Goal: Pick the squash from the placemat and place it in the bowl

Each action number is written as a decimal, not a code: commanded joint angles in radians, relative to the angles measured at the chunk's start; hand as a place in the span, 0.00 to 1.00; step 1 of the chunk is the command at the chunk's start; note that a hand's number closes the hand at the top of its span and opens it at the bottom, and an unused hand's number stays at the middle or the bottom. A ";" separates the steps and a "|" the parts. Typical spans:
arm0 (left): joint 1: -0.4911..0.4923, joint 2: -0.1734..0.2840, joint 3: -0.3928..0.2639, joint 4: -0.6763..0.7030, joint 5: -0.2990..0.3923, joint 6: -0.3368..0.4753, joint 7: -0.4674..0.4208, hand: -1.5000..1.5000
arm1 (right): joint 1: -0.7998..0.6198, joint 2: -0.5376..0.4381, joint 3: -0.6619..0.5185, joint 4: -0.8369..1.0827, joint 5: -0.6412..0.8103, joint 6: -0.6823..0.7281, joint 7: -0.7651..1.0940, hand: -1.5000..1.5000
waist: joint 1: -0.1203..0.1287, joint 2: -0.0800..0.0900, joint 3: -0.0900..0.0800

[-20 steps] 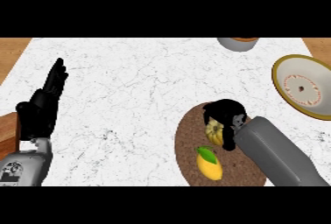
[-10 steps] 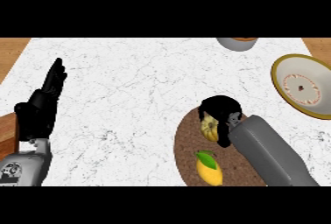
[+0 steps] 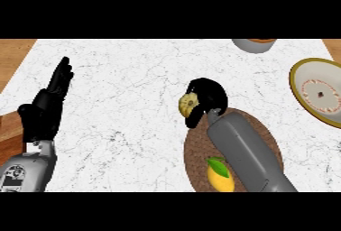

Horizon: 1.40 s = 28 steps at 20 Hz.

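Observation:
My right hand (image 3: 208, 97) is curled round a pale yellow squash (image 3: 188, 103) and holds it just past the far left edge of the brown round placemat (image 3: 200, 149). Only the squash's left side shows between the fingers and thumb. The bowl (image 3: 320, 92), cream with a yellow rim and a reddish pattern inside, stands at the right edge of the counter, well to the right of the hand. My left hand (image 3: 45, 106) rests open at the left, fingers up.
A yellow lemon with a green leaf (image 3: 220, 177) lies on the placemat's near part, beside my right forearm. A grey pot (image 3: 253, 44) sits at the counter's far edge. Wooden surface shows past the counter's left edge.
My right hand has risen off the placemat with the squash and moved away from me and slightly left. The lemon and my left hand stay as they were.

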 commanded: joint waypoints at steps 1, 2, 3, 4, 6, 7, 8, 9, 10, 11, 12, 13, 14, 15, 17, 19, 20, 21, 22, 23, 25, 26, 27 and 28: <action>-0.007 -0.006 -0.009 0.003 -0.009 0.001 0.012 0.50 | -0.067 0.028 -0.026 -0.028 -0.020 -0.257 0.082 1.00 | -0.001 -0.003 0.001; -0.019 -0.028 -0.018 0.019 -0.011 0.013 0.023 0.50 | -0.088 0.029 -0.013 -0.059 -0.028 -0.312 0.112 1.00 | -0.004 -0.004 0.000; 0.002 -0.013 -0.006 0.008 -0.010 0.008 0.015 0.50 | -0.081 0.029 0.003 -0.067 0.010 -0.377 0.123 1.00 | -0.007 -0.007 0.000; -0.039 -0.003 0.005 0.044 -0.011 0.004 0.018 0.50 | -0.113 0.029 0.014 -0.093 0.016 -0.405 0.140 1.00 | -0.020 -0.006 0.000; 0.000 -0.019 -0.009 0.001 -0.025 0.022 0.007 0.50 | -0.123 0.029 0.023 -0.096 0.040 -0.486 0.190 1.00 | -0.021 -0.010 -0.001; -0.004 -0.020 0.007 0.034 -0.020 0.026 -0.002 0.50 | -0.090 0.030 0.028 -0.138 0.085 -0.529 0.214 1.00 | -0.040 -0.012 -0.001; -0.006 -0.025 -0.004 0.018 -0.031 0.031 0.008 0.50 | -0.139 0.030 0.052 -0.113 0.125 -0.542 0.303 1.00 | -0.032 -0.012 -0.001; 0.061 0.005 0.020 0.001 -0.004 -0.002 -0.039 0.50 | -0.159 0.030 -0.012 -0.127 0.164 -0.509 0.301 1.00 | -0.038 -0.013 -0.002; 0.013 -0.030 0.003 0.009 -0.024 0.030 0.006 0.50 | -0.090 0.030 0.025 -0.138 0.201 -0.560 0.324 1.00 | -0.047 -0.013 -0.001; 0.000 -0.008 0.015 -0.002 -0.027 0.024 0.036 0.50 | -0.125 0.011 -0.007 -0.136 0.236 -0.522 0.383 1.00 | -0.050 -0.014 -0.001; 0.037 -0.011 0.006 -0.021 -0.024 0.015 0.016 0.50 | -0.115 0.001 0.006 -0.176 0.277 -0.500 0.429 1.00 | -0.051 -0.016 -0.001; 0.059 -0.027 0.000 -0.022 -0.022 0.018 0.001 0.50 | -0.121 -0.011 -0.019 -0.160 0.289 -0.502 0.426 1.00 | -0.047 -0.013 -0.001; 0.040 0.004 0.030 -0.027 -0.015 0.009 0.000 0.50 | -0.135 -0.061 -0.067 -0.172 0.267 -0.478 0.405 1.00 | -0.047 -0.013 -0.001; 0.115 0.007 0.038 -0.051 0.009 -0.012 -0.034 0.50 | -0.027 -0.048 -0.035 -0.260 0.289 -0.511 0.414 1.00 | -0.050 -0.015 -0.001; -0.019 -0.024 0.012 0.001 -0.039 0.032 0.038 0.50 | -0.025 -0.082 -0.093 -0.254 0.281 -0.540 0.369 1.00 | -0.058 -0.011 0.000; 0.045 -0.042 -0.014 -0.059 -0.049 0.031 0.042 0.50 | -0.054 -0.107 -0.157 -0.227 0.262 -0.539 0.339 1.00 | -0.044 -0.010 0.000; 0.041 -0.014 0.015 -0.027 -0.038 0.014 -0.004 0.50 | -0.027 -0.147 -0.191 -0.219 0.240 -0.567 0.289 1.00 | -0.045 -0.008 0.000; 0.052 -0.029 0.007 -0.033 -0.044 0.020 0.017 0.50 | -0.034 -0.153 -0.205 -0.244 0.231 -0.541 0.288 1.00 | -0.045 -0.009 0.000; 0.058 0.006 0.044 -0.062 0.000 -0.020 0.026 0.50 | 0.032 -0.168 -0.212 -0.245 0.229 -0.603 0.238 1.00 | -0.043 -0.009 0.000; 0.030 -0.051 -0.017 -0.076 -0.058 0.038 0.069 0.50 | 0.042 -0.209 -0.240 -0.271 0.200 -0.589 0.209 1.00 | -0.050 -0.010 0.000; 0.026 -0.023 0.023 -0.005 -0.038 0.011 0.002 0.50 | 0.054 -0.241 -0.308 -0.237 0.148 -0.637 0.145 1.00 | -0.048 -0.006 0.000; 0.028 -0.039 -0.003 -0.005 -0.054 0.011 0.003 0.50 | 0.030 -0.236 -0.321 -0.173 0.170 -0.660 0.129 1.00 | -0.042 -0.005 0.000; 0.027 -0.014 0.021 -0.052 -0.026 -0.013 0.043 0.50 | 0.001 -0.295 -0.368 -0.155 0.105 -0.624 0.071 1.00 | -0.037 -0.006 0.000; 0.018 0.000 0.061 -0.007 0.005 -0.033 0.007 0.50 | 0.018 -0.277 -0.362 -0.137 0.144 -0.653 0.084 1.00 | -0.039 -0.006 0.000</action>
